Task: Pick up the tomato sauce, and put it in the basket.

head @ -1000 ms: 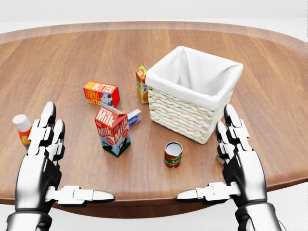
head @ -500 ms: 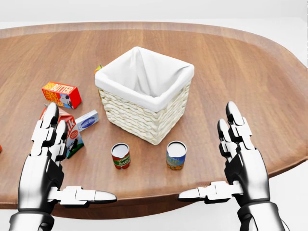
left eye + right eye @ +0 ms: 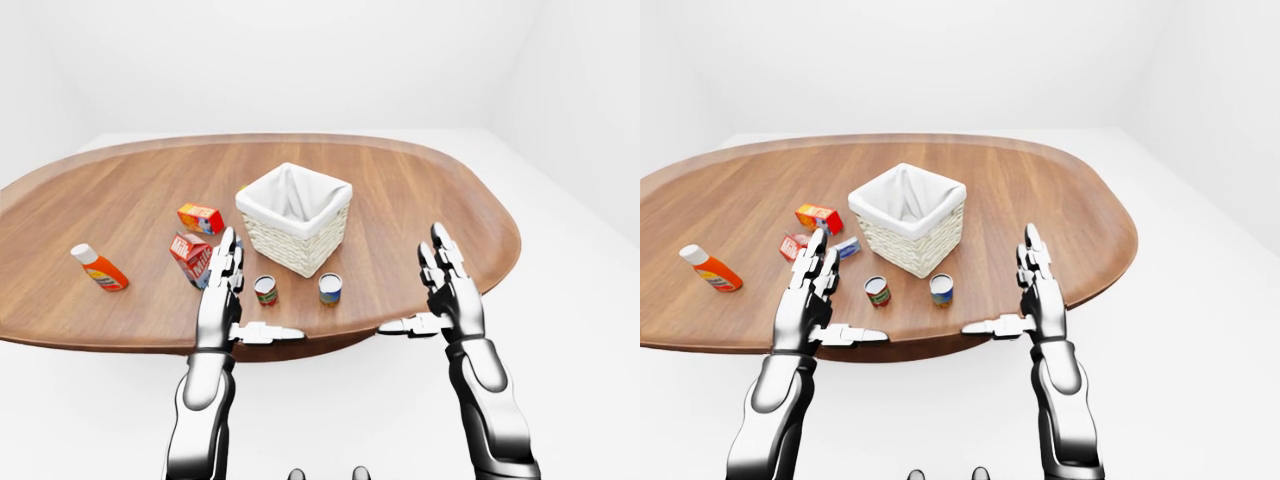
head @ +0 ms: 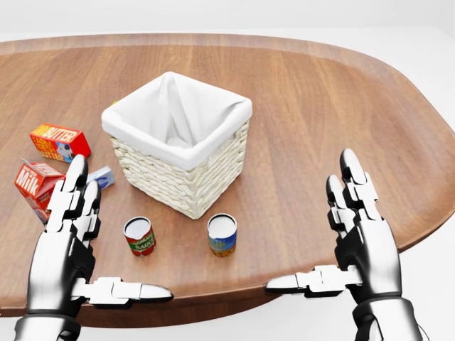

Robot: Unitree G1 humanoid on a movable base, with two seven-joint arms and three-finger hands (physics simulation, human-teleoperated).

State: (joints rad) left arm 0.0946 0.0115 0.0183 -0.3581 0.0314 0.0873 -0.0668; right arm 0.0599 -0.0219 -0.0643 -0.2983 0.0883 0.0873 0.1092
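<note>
Head view: the left hand hovers over the near edge of the surface, fingers spread flat and thumb out, holding nothing. Just right of it stands the tomato sauce, a small can with a red and green label and a pale flat top, upright near the near edge. Beside it, a little apart, stands a second can of the same shape with a blue and yellow label. That likeness is, I judge, the chief risk: a reach aimed between the two could take the wrong can, or knock one smooth cylinder over so it rolls toward the edge. The basket sits just behind both cans, square, of pale woven wicker with a soft white cloth liner folded over its rim; a hand lifting carelessly could catch that rim. The right hand is also spread and empty, past the near edge. The surface is glossy brown wood with rounded corners. At its left edge lie cardboard cartons, milk and butter.
</note>
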